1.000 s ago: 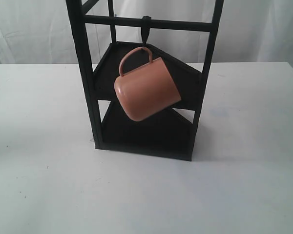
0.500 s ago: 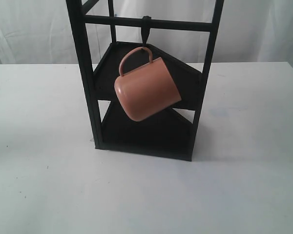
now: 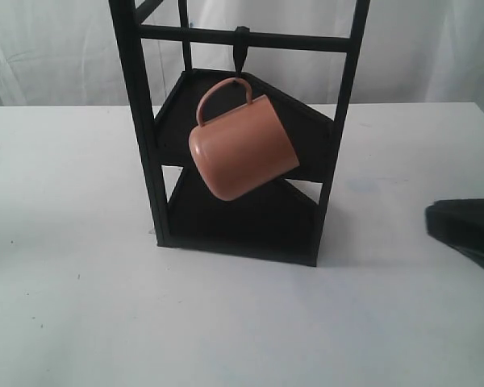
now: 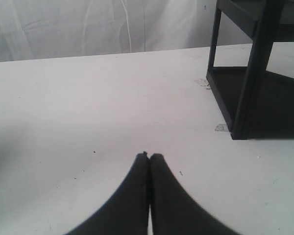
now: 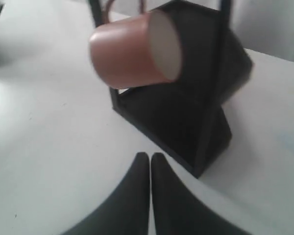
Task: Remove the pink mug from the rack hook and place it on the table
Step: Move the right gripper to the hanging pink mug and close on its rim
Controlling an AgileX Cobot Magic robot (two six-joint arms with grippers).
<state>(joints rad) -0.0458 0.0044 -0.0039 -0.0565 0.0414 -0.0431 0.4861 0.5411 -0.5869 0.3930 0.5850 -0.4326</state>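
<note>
White table [image 3: 81, 322] bears the rack [image 3: 137, 121], the pink mug [image 3: 242, 153] hanging by its handle from the rack hook [image 3: 240, 52]; approach step, I judge: the right gripper [image 5: 150, 155], pressed together like the left gripper [image 4: 148, 155], must spread and reach the mug.

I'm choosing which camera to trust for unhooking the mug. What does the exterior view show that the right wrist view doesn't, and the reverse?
Only the exterior view shows the rack hook on the top crossbar, with the handle of the pink mug looped over it. Only the right wrist view shows the mug's creamy white inside; both show the right gripper, shut and apart from the mug. Both show the mug hanging tilted, the black rack and the white table.
</note>
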